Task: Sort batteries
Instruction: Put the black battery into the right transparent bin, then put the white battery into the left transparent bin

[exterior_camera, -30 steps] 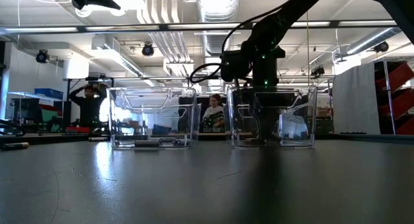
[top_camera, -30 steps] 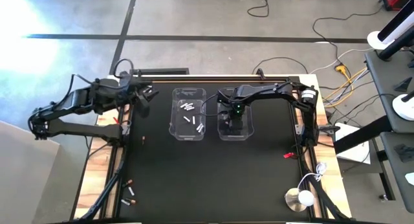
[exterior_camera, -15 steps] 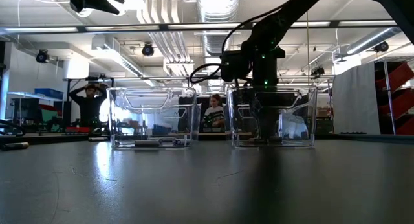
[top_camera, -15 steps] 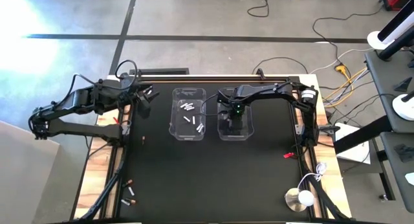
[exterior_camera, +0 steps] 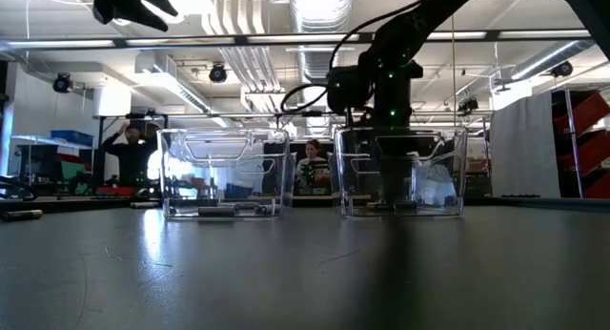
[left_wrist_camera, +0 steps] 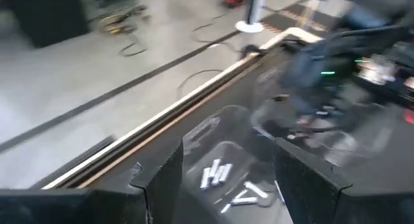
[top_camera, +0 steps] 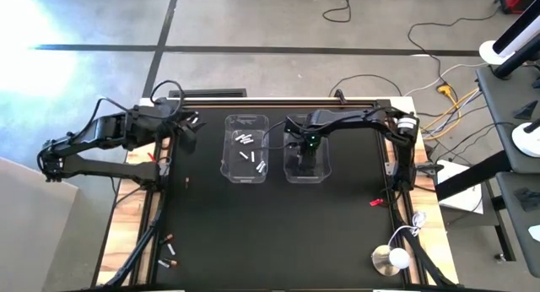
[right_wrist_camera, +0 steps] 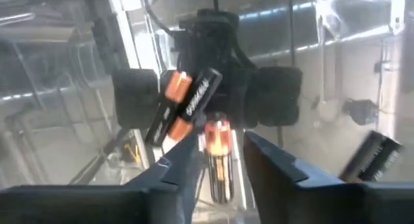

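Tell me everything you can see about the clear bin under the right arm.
The right bin is a clear, rectangular plastic tub, open-topped and upright on the black table, just beside the other clear bin that holds silvery-white batteries. The right end effector reaches down inside it. Dark batteries with copper-red ends lie on its floor, mirrored in its walls.

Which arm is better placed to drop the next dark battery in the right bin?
Right. Its gripper already sits over the right bin, fingers open around a dark battery, with more dark cells below. The left gripper hangs off at the table's left edge, away from both bins.
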Controlling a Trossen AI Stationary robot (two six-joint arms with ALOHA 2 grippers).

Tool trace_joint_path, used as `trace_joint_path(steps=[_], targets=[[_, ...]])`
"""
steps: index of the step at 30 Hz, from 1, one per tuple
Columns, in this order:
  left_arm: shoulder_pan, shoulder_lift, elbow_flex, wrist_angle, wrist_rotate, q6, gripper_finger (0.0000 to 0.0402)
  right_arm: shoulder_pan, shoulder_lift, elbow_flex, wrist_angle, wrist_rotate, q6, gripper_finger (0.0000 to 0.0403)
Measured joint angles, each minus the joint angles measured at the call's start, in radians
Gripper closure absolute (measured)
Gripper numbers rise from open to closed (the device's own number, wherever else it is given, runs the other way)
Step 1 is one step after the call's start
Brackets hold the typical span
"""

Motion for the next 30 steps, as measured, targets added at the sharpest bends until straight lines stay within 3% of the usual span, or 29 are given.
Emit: trace_joint_path(steps=[4, 12, 16, 25, 30], targets=[[0.000, 0.000, -0.001, -0.086, -0.061, -0.110, 0.0187, 0.003, -0.039, 0.000, -0.030, 0.000, 0.005, 0.0253], [0.000, 0.033, -0.024, -0.271, -0.059, -0.392, 0.0187, 0.035, -0.226, 0.000, -0.083, 0.004, 0.040, 0.0202], [0.000, 0.058, -0.077, -0.337, -0.038, -0.559, 0.0187, 0.061, -0.338, -0.001, -0.057, 0.071, 0.109, 0.0187], [0.044, 0.126, -0.265, -0.252, 0.027, -0.774, 0.0187, 0.109, -0.487, -0.032, 0.048, 0.188, 0.259, 0.0187], [0.168, 0.155, -0.314, -0.050, 0.058, -0.704, 0.0187, 0.140, -0.491, -0.033, 0.051, 0.212, 0.293, 0.0194]])
